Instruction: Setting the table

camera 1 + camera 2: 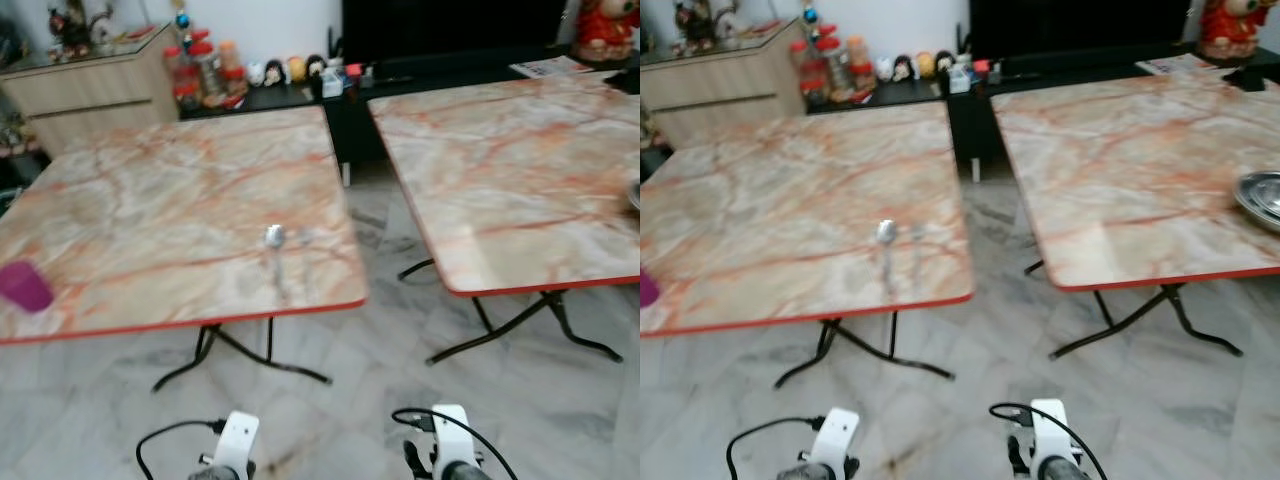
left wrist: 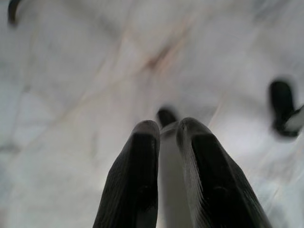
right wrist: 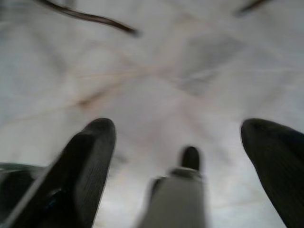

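Arms both hang low over the floor [image 1: 340,400], short of the table [image 1: 150,190] with the spoon [image 1: 275,245]; left gripper [image 2: 166,130] pressed together, right gripper [image 3: 178,130] spread wide.

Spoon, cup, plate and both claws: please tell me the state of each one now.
Spoon: lying flat on the left table, near its front edge, untouched.
Purple cup: standing on the left table's near left corner.
Metal plate: resting flat on the right table.
Left claw: shut, empty, over the floor.
Right claw: open, empty, over the floor.
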Controlling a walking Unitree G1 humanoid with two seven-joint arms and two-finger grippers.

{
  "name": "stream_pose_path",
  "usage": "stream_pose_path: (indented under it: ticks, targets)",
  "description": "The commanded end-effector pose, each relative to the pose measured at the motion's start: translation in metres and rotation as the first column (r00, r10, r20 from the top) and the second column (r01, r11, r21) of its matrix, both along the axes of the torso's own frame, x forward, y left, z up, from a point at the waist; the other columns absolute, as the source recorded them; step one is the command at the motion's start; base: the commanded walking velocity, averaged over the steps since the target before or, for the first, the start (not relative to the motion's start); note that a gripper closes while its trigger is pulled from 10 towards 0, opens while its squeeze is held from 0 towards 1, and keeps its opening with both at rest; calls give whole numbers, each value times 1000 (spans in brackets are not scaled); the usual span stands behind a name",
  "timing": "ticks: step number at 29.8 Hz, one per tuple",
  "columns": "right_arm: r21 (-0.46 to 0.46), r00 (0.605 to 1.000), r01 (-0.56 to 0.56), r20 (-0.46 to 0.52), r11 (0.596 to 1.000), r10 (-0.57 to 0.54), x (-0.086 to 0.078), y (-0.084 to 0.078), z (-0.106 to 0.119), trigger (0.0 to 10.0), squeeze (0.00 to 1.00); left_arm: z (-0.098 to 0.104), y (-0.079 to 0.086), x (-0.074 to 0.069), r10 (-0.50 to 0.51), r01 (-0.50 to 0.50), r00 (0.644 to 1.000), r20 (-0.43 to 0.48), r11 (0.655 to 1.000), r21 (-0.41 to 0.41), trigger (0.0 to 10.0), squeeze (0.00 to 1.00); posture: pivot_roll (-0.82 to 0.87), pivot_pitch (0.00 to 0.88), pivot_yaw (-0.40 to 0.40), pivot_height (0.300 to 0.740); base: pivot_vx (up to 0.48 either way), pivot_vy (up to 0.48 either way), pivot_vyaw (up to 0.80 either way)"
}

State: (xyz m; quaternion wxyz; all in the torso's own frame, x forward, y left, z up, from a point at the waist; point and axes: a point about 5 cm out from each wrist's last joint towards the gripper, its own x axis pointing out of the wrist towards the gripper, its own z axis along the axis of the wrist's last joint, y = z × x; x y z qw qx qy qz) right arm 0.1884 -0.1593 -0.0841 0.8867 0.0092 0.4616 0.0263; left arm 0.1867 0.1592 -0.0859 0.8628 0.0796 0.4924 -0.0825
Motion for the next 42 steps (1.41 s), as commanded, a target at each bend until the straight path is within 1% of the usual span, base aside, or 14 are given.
stream_pose_path:
  ticks: [1, 8, 16, 20, 21, 22, 24, 26, 29, 31, 34, 37, 38, 42]
  targets:
    - [-8, 1000, 13, 6, 1000, -13, 1, -5, 1, 10000, 0, 1, -1, 3, -9, 9, 1000, 5, 1000, 3, 10000, 0, -203, 0, 80, 740, 0, 480, 0]
    - [-17, 1000, 14, 9, 1000, -14, 1, -7, 1, 10000, 0, 2, -1, 4, -12, 12, 1000, 15, 1000, 10, 10000, 0, -209, 0, 83, 740, 0, 216, 0]
    - [-7, 992, 44, 119, 999, -43, 15, -12, 11, 10000, 0, 2, 0, 4, -23, 23, 999, 22, 1000, 14, 10000, 0, -224, 0, 91, 740, 0, 0, 0]
    - [-8, 990, 48, 135, 999, -46, 17, -13, 12, 10000, 0, 2, -1, 4, -24, 24, 999, 23, 1000, 14, 10000, 0, -224, 0, 91, 740, 0, 0, 0]
    - [-7, 982, 59, 181, 998, -57, 23, -15, 17, 10000, 0, 3, 0, 5, -18, 18, 999, 35, 1000, 7, 10000, 0, -230, 0, 94, 740, 0, 0, 0]
    - [-9, 957, 82, 279, 997, -76, 38, -19, 29, 10000, 0, 4, 0, 7, -9, 9, 999, 50, 1000, 0, 10000, 0, -233, 0, 95, 740, 0, 0, 0]
    - [-18, 933, 86, 352, 996, -74, 50, -20, 39, 10000, 0, 4, 0, 8, -2, 3, 998, 59, 1000, -5, 10000, 0, -238, 0, 99, 740, 0, 0, 0]
    - [-29, 926, 72, 375, 997, -56, 54, -19, 42, 10000, 0, 4, 1, 8, -2, 3, 998, 61, 1000, -5, 10000, 0, -242, 0, 102, 740, 0, 0, 0]
    - [-25, 884, 25, 467, 999, -11, 69, -11, 57, 10000, 0, 4, 1, 7, -12, 12, 998, 57, 1000, -1, 10000, 0, -242, 0, 102, 740, 0, 0, 0]
    - [-30, 878, 15, 479, 999, 1, 71, -10, 59, 10000, 0, 4, 1, 7, -11, 11, 998, 58, 1000, -3, 10000, 0, -242, 0, 102, 740, 0, 0, 0]
    - [-59, 832, -48, 550, 997, 73, 80, 0, 70, 10000, 0, 5, 1, 8, 0, 1, 998, 63, 1000, -9, 10000, 0, -232, 0, 89, 740, 0, 0, 0]
    - [-62, 823, -57, 562, 996, 82, 82, 2, 72, 10000, 0, 5, 1, 8, 5, -4, 998, 64, 1000, -12, 10000, 0, -232, 0, 89, 740, 0, 0, 0]
    - [-63, 786, -85, 610, 994, 106, 87, 10, 81, 10000, 0, 5, 1, 7, 23, -21, 997, 70, 1000, -19, 10000, 0, -232, 0, 88, 740, 0, 0, 0]
    - [-53, 711, -104, 694, 993, 112, 99, 20, 101, 10000, 0, 5, 1, 8, 42, -39, 996, 80, 999, -29, 10000, 0, -234, 0, 89, 740, 0, 0, 0]
